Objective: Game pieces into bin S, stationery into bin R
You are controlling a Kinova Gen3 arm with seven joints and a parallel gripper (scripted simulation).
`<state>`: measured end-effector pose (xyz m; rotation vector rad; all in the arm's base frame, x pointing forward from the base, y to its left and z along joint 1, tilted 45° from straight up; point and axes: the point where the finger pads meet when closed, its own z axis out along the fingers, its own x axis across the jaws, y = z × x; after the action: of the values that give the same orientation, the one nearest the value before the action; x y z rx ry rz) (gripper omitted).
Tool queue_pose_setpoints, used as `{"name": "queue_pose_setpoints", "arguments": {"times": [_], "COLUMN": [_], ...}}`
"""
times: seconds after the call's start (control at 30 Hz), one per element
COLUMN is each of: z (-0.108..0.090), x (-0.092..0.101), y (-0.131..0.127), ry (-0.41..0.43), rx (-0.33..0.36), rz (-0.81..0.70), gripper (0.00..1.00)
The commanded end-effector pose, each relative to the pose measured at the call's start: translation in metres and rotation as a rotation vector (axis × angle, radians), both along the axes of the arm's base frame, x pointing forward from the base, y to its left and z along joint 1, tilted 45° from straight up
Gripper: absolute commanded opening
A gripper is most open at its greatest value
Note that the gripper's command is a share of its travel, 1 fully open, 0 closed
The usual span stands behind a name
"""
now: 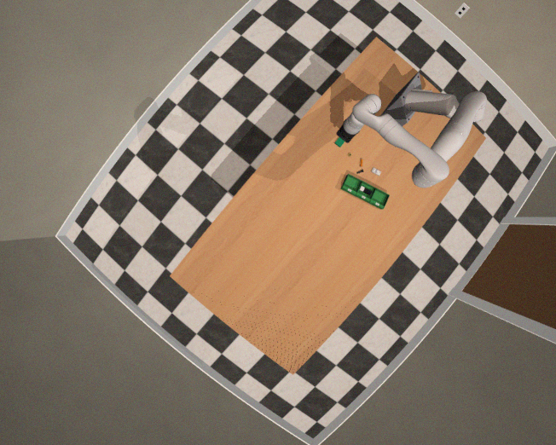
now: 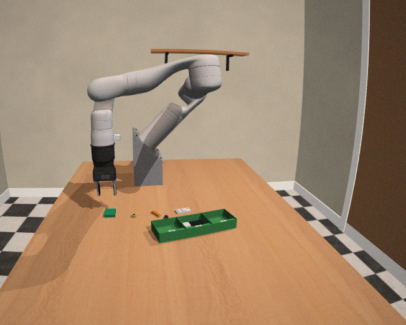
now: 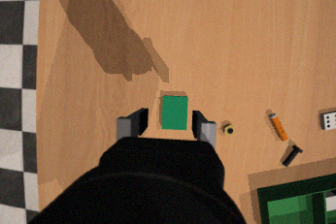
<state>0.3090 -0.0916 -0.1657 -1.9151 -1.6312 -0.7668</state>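
My gripper (image 1: 344, 137) (image 2: 106, 192) (image 3: 170, 118) is open and empty. It hangs a little above a flat green rectangular block (image 1: 338, 141) (image 2: 109, 212) (image 3: 174, 110), with a finger on each side of it in the wrist view. To the block's right on the table lie a small yellowish ring (image 1: 349, 153) (image 2: 133, 215) (image 3: 227, 129), an orange stick (image 1: 361, 161) (image 2: 155, 213) (image 3: 279, 126), a short black piece (image 1: 360, 170) (image 2: 165, 216) (image 3: 291, 155) and a white domino (image 1: 376, 170) (image 2: 182, 210) (image 3: 328, 120). The green row of three bins (image 1: 379, 203) (image 2: 182, 233) (image 3: 264, 200) stands beyond them. Its middle bin holds a white piece (image 2: 187, 223) and something black; the labels are too small to read.
The arm's grey base wedge (image 2: 145, 164) stands at the table's back. The table's left edge and the checkered floor (image 3: 16, 69) are close to the gripper's left.
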Motion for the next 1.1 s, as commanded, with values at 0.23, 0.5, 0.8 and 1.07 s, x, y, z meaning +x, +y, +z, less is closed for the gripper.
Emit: {"name": "queue_pose_setpoints", "arguments": {"times": [0.23, 0.5, 0.8, 1.07], "z": [0.0026, 0.0030, 0.0032, 0.0031], "x": [0.0032, 0.0037, 0.0038, 0.0038], "y": [0.0010, 0.0013, 0.0015, 0.0015], "ry": [-0.002, -0.002, -0.002, -0.002], "rx": [-0.001, -0.001, -0.001, -0.001], "rz": [0.000, 0.000, 0.000, 0.000], "gripper": [1.00, 1.00, 1.00, 1.00]}}
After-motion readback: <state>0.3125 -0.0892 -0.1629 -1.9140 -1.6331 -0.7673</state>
